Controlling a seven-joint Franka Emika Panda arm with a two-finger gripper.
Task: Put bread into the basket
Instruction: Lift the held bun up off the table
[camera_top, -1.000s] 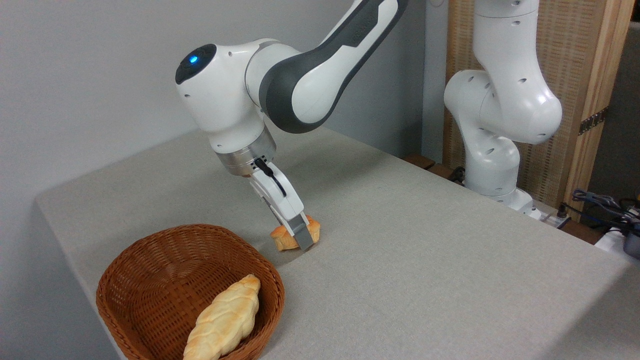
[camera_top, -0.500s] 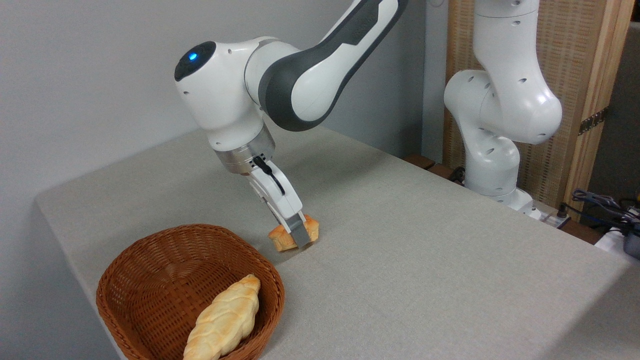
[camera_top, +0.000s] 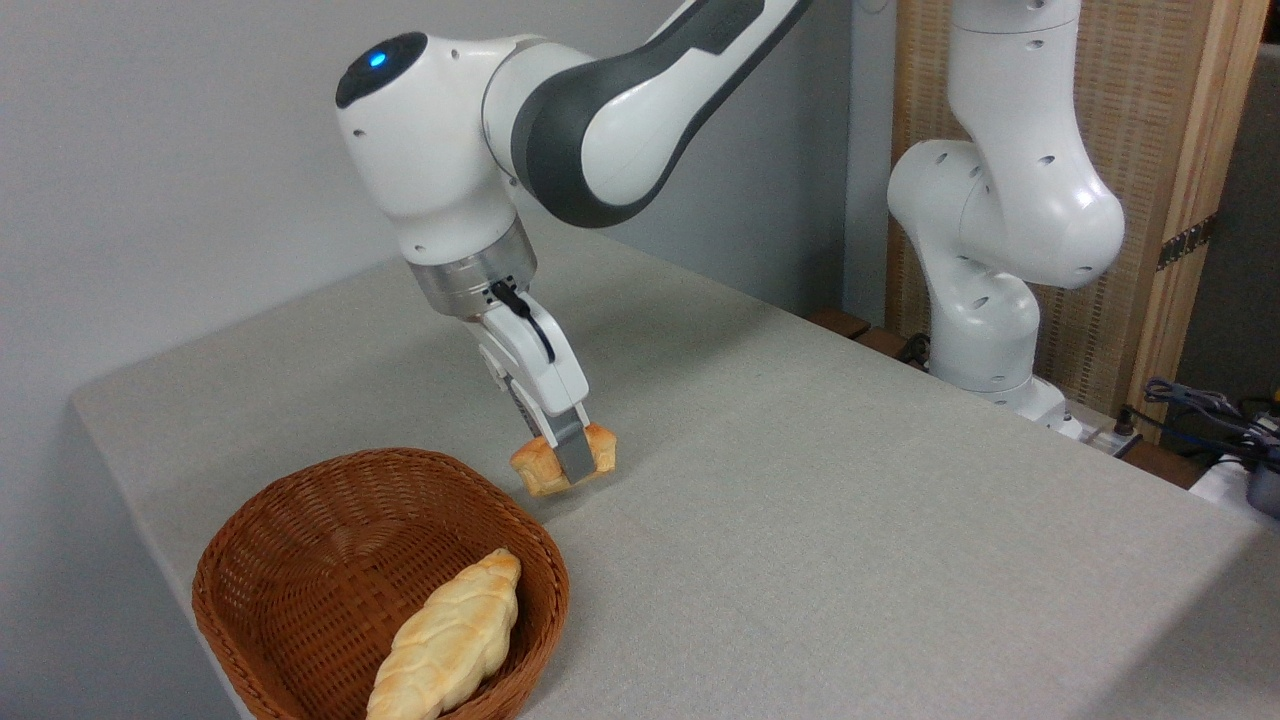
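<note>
The bread (camera_top: 540, 470), a small orange-golden bun, hangs just above the grey table, clamped in my gripper (camera_top: 572, 464). The near grey finger crosses the bun's front, and the far finger is hidden behind it. The bun sits just past the far right rim of the basket (camera_top: 262, 505), a round brown wicker one at the table's front left.
A long pale braided loaf (camera_top: 450, 636) lies inside the basket toward its near right side. The arm's white base (camera_top: 990, 250) stands at the back right, with cables (camera_top: 1200, 410) beside it. The table's front-left edge runs close to the basket.
The gripper has lifted the bun off the table and carried it up and left, nearer the basket's rim. The basket and braided loaf have not moved.
</note>
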